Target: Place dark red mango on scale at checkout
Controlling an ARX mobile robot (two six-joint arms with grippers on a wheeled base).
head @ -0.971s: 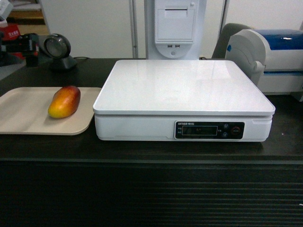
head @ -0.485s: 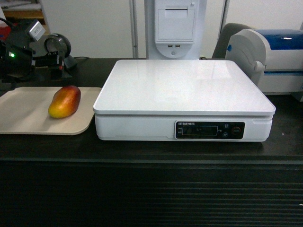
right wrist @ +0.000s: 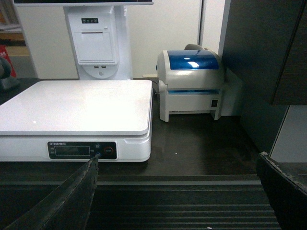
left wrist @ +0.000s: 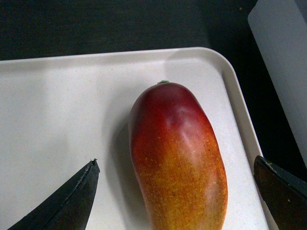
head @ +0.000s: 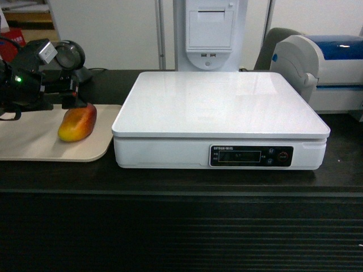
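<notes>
Left wrist view: left gripper (left wrist: 175,194) fingers spread wide, straddling the dark red mango (left wrist: 177,153) on the beige tray (left wrist: 57,96). Scale (head: 221,116) sits at 3 o'clock. Right gripper (right wrist: 177,196) fingers wide, empty.

The dark red mango (head: 77,123) lies on its side in front of me at the left, deep red at its stem end and shading to speckled orange-yellow toward the near end, its skin smooth and whole. Just to its right stands the scale (head: 221,120), a flat white box with a glossy square platter, bare on top, and a black display strip on its front. Both rest on the checkout (head: 181,226), a dark counter with a horizontally ribbed front.
</notes>
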